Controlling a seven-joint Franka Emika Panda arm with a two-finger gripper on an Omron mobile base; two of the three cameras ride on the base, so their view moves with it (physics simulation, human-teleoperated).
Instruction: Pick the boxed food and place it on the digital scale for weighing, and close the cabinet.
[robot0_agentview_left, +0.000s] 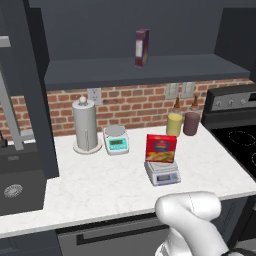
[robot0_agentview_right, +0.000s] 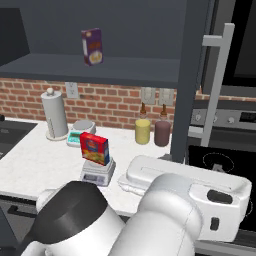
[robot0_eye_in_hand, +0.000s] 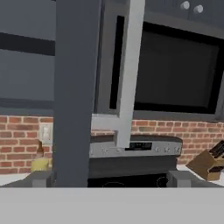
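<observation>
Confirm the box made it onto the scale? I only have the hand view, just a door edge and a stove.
Observer: Yes. The boxed food stands upright on the digital scale, on the counter.
Operator: Cabinet shut?
Observer: No. The cabinet is open: its right door swings out over the counter, edge-on, and the shelf shows.
Operator: Anything left on the shelf?
Observer: A narrow purple box stands on it.
Operator: Where's that door's handle?
Observer: The silver bar handle is on the side of the door facing the stove.
</observation>
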